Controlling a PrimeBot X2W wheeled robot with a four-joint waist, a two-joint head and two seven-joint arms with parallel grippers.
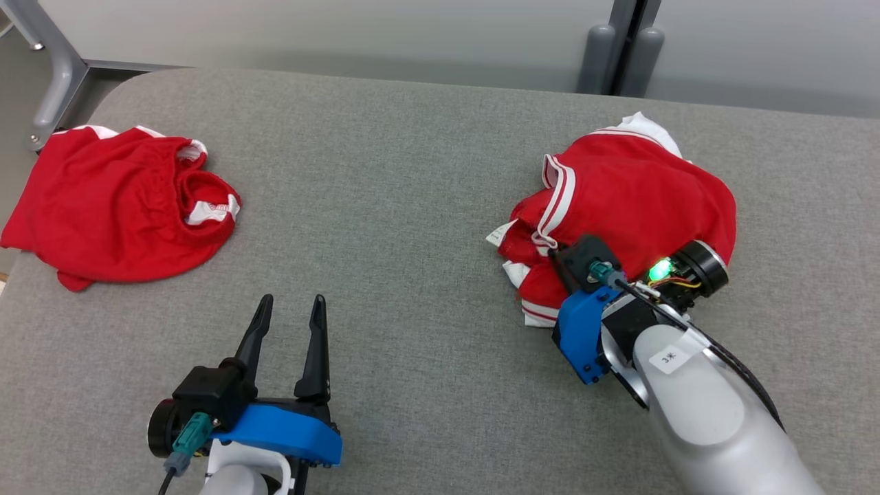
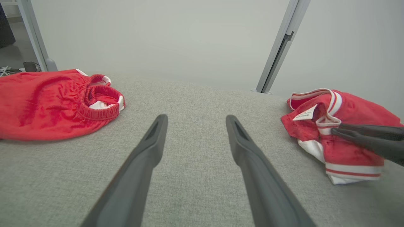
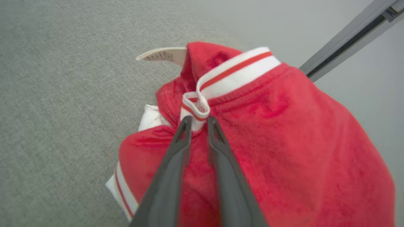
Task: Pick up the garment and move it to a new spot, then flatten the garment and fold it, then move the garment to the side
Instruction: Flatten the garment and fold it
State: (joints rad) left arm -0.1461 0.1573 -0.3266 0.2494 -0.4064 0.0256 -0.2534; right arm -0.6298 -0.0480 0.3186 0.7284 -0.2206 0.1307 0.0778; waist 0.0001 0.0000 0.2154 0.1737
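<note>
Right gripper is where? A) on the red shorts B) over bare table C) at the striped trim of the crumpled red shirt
C: the right gripper pinches the striped trim of the crumpled red shirt.

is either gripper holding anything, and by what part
The right gripper pinches the crumpled red garment by its white-and-red striped trim; the left gripper is open and holds nothing.
</note>
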